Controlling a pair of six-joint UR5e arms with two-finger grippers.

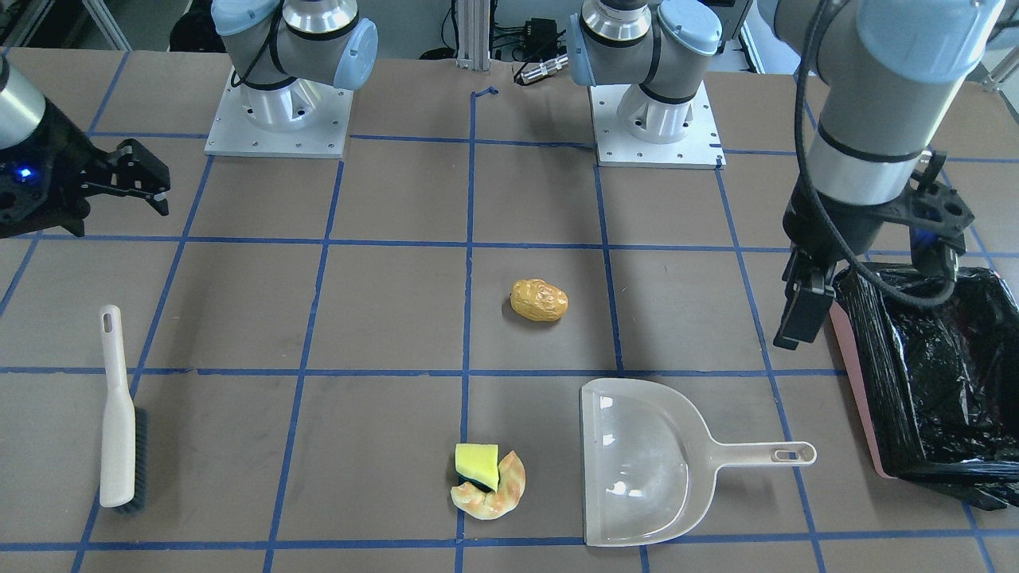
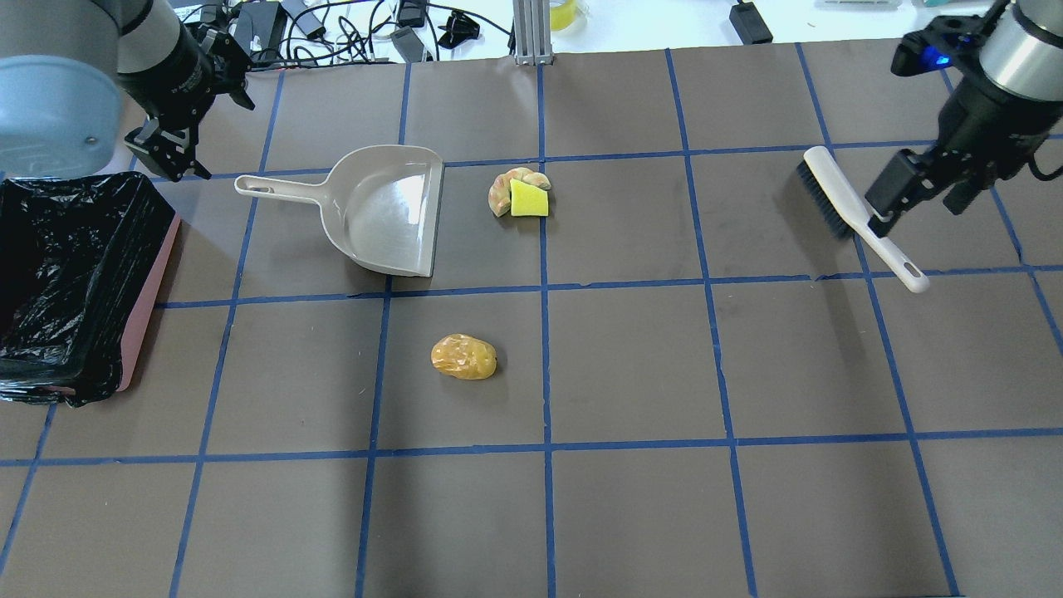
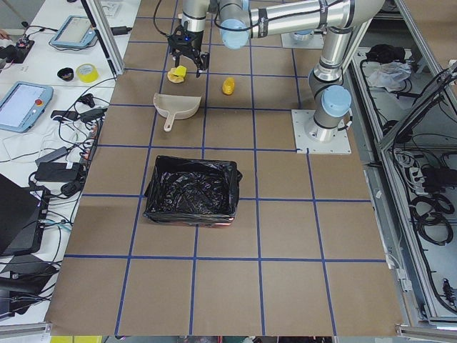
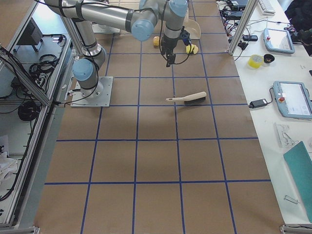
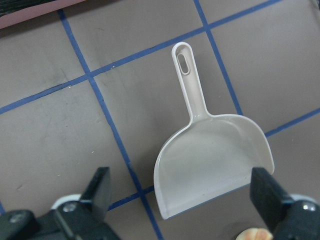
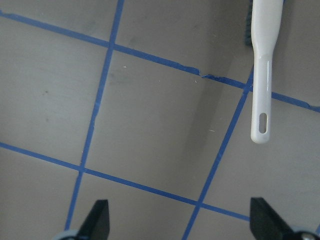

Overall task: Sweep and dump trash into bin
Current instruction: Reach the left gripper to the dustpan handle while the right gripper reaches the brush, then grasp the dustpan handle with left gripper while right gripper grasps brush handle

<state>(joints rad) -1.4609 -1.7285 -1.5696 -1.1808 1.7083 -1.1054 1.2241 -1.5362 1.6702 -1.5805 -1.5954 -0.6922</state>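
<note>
Left gripper [image 5: 180, 175], jaws spread, hangs near dustpan [image 5: 210, 165]; right gripper [image 6: 178, 205], jaws spread, near brush [image 6: 262, 75]. Centre each over its handle, then close squarely.

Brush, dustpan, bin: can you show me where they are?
Brush [image 1: 117, 430]: front-facing view, on its white handle.
Dustpan [image 2: 389, 212]: overhead view, middle of the scoop.
Bin [image 2: 152, 286]: overhead view, on its pink side wall.
</note>
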